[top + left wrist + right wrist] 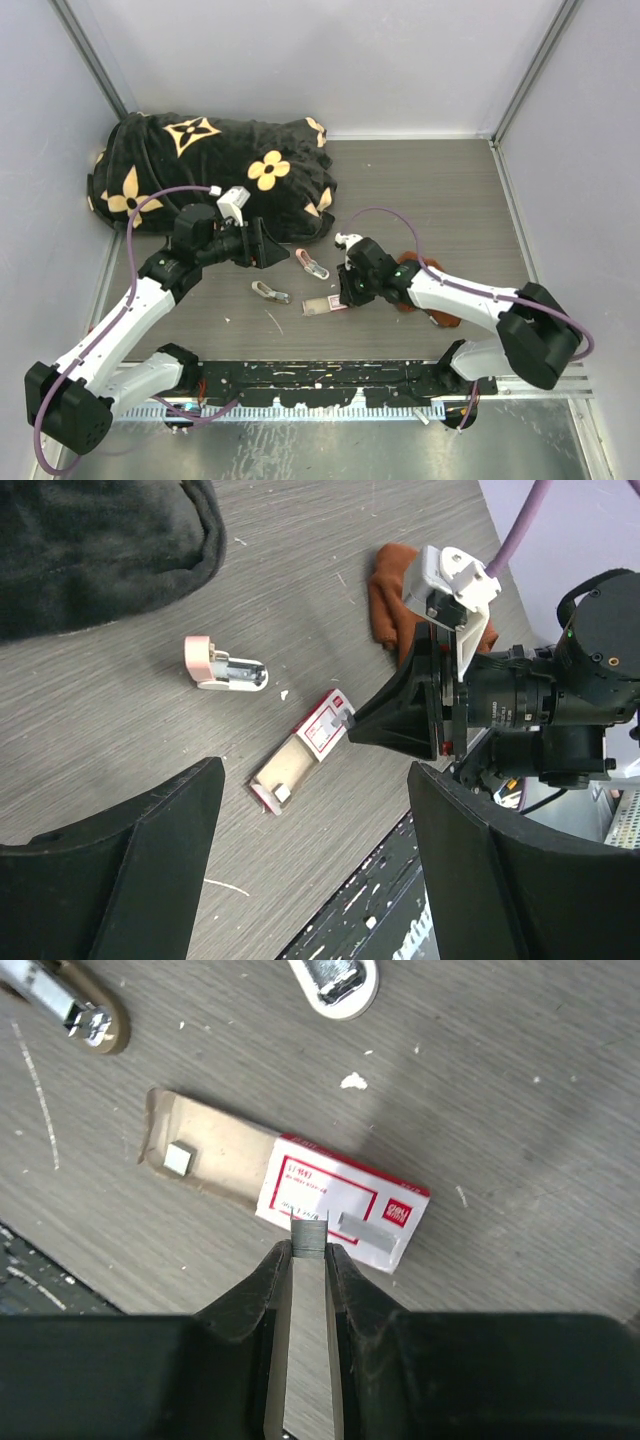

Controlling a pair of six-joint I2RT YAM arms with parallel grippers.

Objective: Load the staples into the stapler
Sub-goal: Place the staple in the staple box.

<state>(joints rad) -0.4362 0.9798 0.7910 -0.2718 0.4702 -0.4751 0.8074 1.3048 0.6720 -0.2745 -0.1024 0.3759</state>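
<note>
The staples' white box with a red label (345, 1182) lies on the table, its tan tray (222, 1150) slid out with a small block of staples (178, 1158) in it. A grey strip of staples (368, 1230) rests on the label. My right gripper (308, 1252) hangs just above the box (322, 305), shut on a short strip of staples (308, 1232). The pink and white stapler (312, 263) lies beyond the box, also seen in the left wrist view (225, 670). My left gripper (272, 248) hovers open and empty to the left of the stapler.
A separate metal and tan piece (270, 292) lies left of the box. A black blanket with gold flowers (210, 170) fills the back left. A rust-brown cloth (425, 305) lies under the right arm. Walls close in the sides and back.
</note>
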